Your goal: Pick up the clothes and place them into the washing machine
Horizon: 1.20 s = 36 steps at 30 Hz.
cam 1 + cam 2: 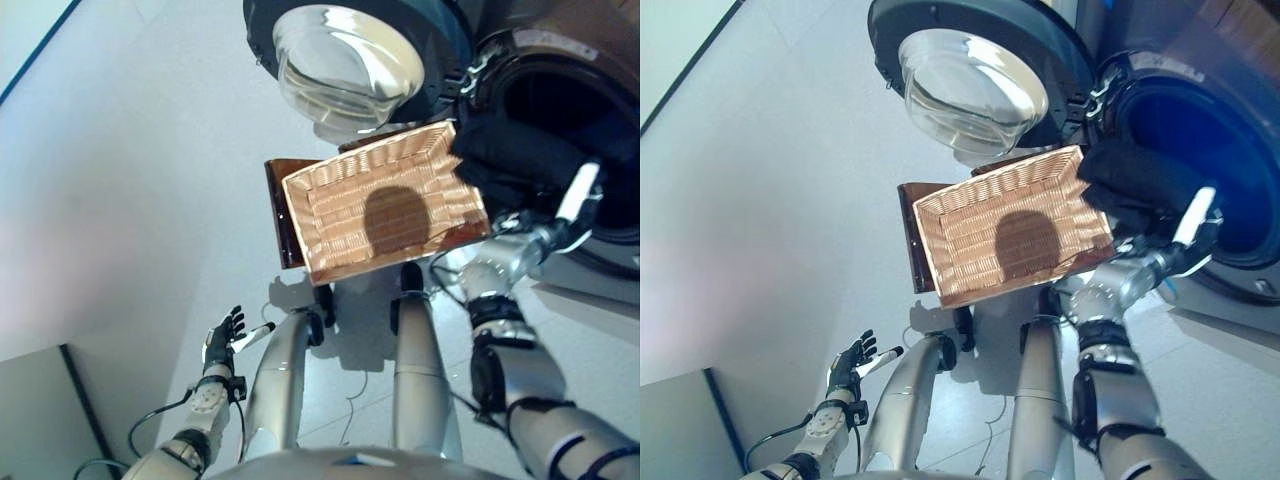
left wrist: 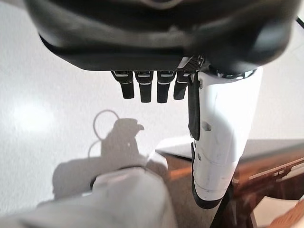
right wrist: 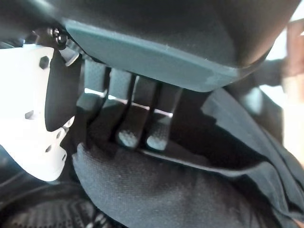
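Curled fingers (image 3: 137,128) of the right hand (image 1: 1185,240) grip black clothes (image 1: 1135,185) at the open washing machine (image 1: 1230,150) mouth, ready for pushing inside. An empty wicker basket (image 1: 970,245) sits beside it. The left hand (image 1: 222,335) hangs low, fingers relaxed.

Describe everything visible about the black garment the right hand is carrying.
The black garment is a dark, matte, soft-looking cloth, bunched into a crumpled mass with folds. It is held up at the washing machine's open drum, its bulk in front of the opening's rim, beside the wicker basket's corner. The right hand has its fingers curled into the cloth, with its white-covered thumb alongside. The right wrist view shows a fine knit-like weave. What kind of garment it is cannot be told.
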Available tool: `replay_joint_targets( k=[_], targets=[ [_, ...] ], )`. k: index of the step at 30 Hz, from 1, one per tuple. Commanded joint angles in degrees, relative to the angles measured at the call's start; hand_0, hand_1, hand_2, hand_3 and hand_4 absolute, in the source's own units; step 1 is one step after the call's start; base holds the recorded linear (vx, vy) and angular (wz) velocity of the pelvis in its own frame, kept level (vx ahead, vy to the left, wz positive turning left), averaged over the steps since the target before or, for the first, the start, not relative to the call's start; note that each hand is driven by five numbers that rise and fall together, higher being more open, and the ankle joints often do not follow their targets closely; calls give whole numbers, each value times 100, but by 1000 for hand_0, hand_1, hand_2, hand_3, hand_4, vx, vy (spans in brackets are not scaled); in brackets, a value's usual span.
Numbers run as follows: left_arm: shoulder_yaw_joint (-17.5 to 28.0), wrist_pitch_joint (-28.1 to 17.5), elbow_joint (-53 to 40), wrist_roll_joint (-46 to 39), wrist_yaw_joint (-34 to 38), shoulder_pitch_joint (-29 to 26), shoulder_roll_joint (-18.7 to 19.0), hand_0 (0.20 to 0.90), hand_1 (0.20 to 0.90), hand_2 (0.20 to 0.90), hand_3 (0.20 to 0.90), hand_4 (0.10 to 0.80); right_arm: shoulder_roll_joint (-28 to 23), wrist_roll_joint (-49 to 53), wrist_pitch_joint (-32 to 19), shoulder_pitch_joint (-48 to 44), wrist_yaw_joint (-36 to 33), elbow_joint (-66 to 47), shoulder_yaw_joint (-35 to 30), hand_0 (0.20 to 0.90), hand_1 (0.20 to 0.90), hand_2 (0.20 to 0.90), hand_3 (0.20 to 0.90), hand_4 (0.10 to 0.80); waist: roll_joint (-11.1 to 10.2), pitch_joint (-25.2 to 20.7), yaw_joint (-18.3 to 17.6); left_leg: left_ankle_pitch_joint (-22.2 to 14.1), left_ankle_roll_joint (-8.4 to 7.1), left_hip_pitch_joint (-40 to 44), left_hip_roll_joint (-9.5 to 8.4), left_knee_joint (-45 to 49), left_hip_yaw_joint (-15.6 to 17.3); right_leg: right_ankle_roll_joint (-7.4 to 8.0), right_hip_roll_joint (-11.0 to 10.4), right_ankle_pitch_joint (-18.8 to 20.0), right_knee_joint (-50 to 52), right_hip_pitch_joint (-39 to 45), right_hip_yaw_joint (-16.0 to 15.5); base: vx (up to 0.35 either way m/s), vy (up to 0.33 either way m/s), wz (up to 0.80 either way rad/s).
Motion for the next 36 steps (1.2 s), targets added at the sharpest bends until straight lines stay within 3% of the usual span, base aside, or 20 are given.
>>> replay_joint_targets(
  k=[1,9,14,21,25,26,27,36],
  targets=[
    [83,-268,-32,-70,92,305,382,900,900,900,900,800,-1113,-691,-247,-807,-13,-60,446,200,200,200,200,300,128,-476,31,-413,0,102,-143,-116,-27,-181,34,44,-756,427,-206,50,-21,8],
    [136,-240,-63,137,96,345,513,900,900,900,900,800,-2556,-1342,340,-1983,-241,957,1259,200,200,200,200,300,119,-576,220,-15,-173,327,-202,-831,-194,-132,-65,97,-1085,638,-396,41,-49,18],
    [159,-289,-258,282,178,444,646,900,900,900,900,800,-3443,-2068,596,-2978,-679,1160,2120,200,200,200,200,300,94,-585,298,252,-279,440,-221,-1290,-244,-132,-106,170,-1270,663,-486,10,-37,19],
    [100,-286,-474,462,372,534,779,900,900,900,900,800,-3986,-2645,921,-4135,-959,1514,3291,200,200,200,200,300,22,-552,340,448,-344,432,-220,-1545,-332,-150,-95,178,-1283,585,-544,-7,-38,1],
    [13,-279,-471,483,387,515,708,900,900,900,900,800,-3865,-2611,951,-4133,-1014,1607,3264,200,200,200,200,300,-27,-500,281,494,-357,440,-208,-1615,-361,-156,-91,164,-1265,564,-561,-6,-42,3],
    [5,-268,-443,469,389,514,687,900,900,900,900,800,-3824,-2603,958,-4076,-1033,1658,3206,579,579,579,579,571,-38,-500,270,495,-352,441,-210,-1623,-369,-156,-92,161,-1253,558,-566,0,0,0],
    [16,-263,-427,458,395,505,678,900,900,900,900,800,-3779,-2632,967,-4043,-1036,1699,3202,900,900,900,900,800,-42,-494,263,502,-349,436,-214,-1632,-368,-156,-92,168,-1249,545,-562,0,0,0],
    [115,-244,-260,367,400,442,599,900,900,900,900,800,-3514,-2442,909,-3569,-1060,1960,2698,900,900,900,900,800,38,-520,268,533,-321,434,-256,-1709,-361,-156,-91,199,-1293,535,-536,1,4,1]
  ],
)
